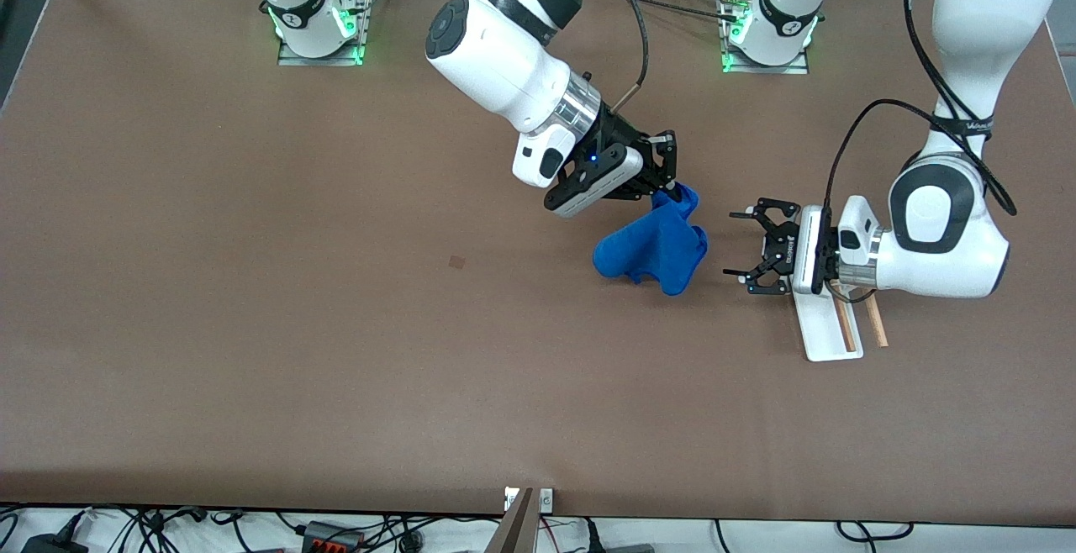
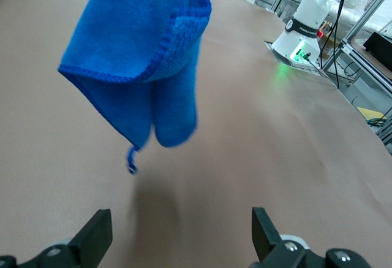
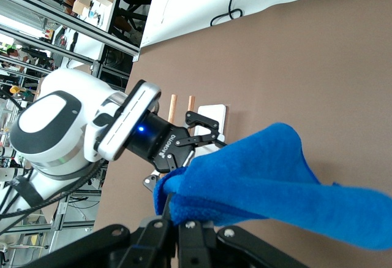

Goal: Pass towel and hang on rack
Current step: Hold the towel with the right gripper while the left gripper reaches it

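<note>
My right gripper (image 1: pixel 670 186) is shut on a corner of the royal-blue towel (image 1: pixel 654 247) and holds it hanging above the table's middle. The towel also shows in the right wrist view (image 3: pixel 275 179) and in the left wrist view (image 2: pixel 144 53). My left gripper (image 1: pixel 736 244) is open and empty, level with the towel and a short gap from its hanging edge, jaws pointing at it. The rack (image 1: pixel 828 334), a white base with two wooden rods (image 1: pixel 874 322), stands on the table under my left wrist and is partly hidden by it. It also shows in the right wrist view (image 3: pixel 208 116).
A small dark patch (image 1: pixel 456 261) lies on the brown table toward the right arm's end. The arm bases (image 1: pixel 319 23) stand at the table's edge farthest from the front camera. Cables lie past the table's nearest edge.
</note>
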